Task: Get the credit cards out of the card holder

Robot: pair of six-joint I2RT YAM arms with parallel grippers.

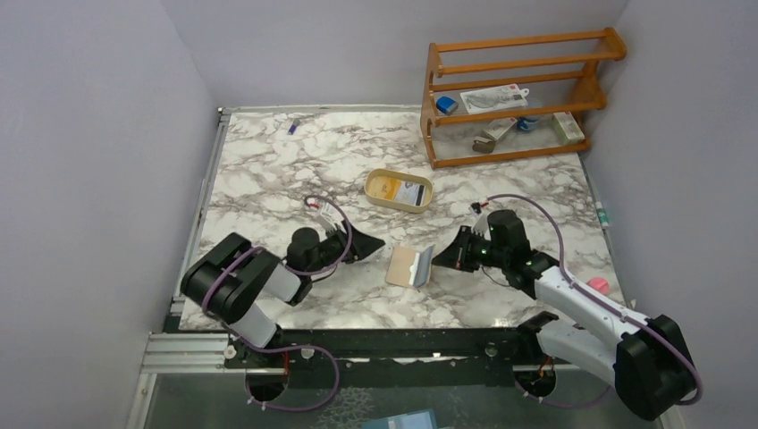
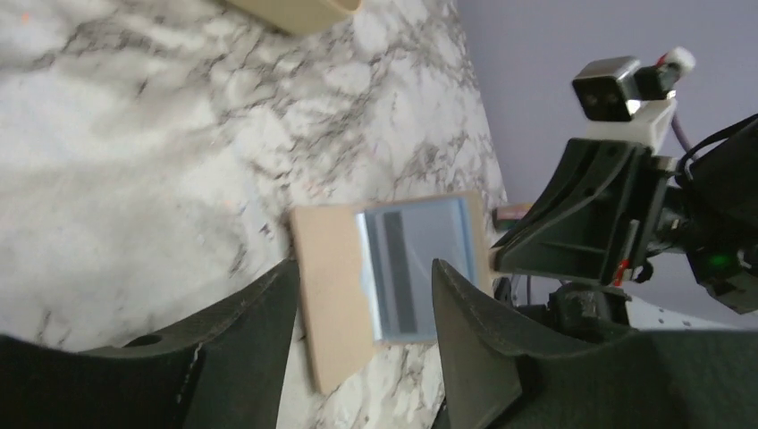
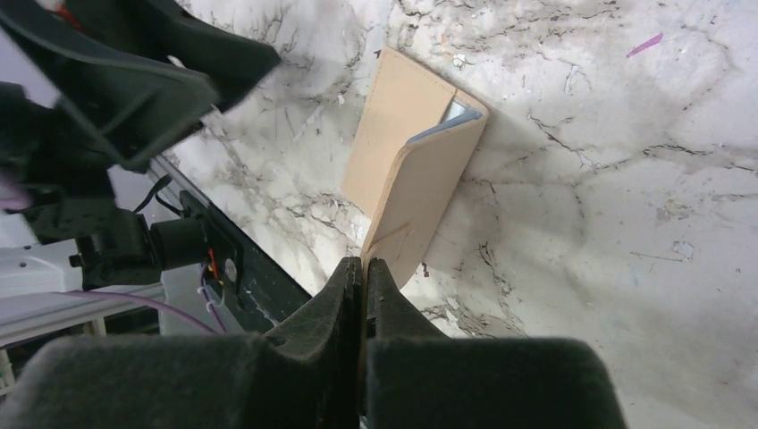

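The beige-tan card holder point(image 1: 404, 266) lies half open on the marble table between the two arms. A bluish-white credit card point(image 2: 416, 264) with a dark stripe sits inside it; its corner also shows in the right wrist view point(image 3: 450, 119). My right gripper point(image 3: 365, 262) is shut on the edge of the holder's raised right flap point(image 3: 420, 188). My left gripper point(image 2: 362, 277) is open and empty, just left of the holder, its jaws on either side of the near edge but not touching. A yellow-orange card point(image 1: 386, 185) lies in the oval tan tray point(image 1: 422, 202).
A wooden rack point(image 1: 509, 89) with small items stands at the back right. A small purple object point(image 1: 293, 127) lies at the back left. A pink object point(image 1: 597, 285) lies beside the right arm. The tray's rim point(image 2: 295, 13) shows beyond the left gripper.
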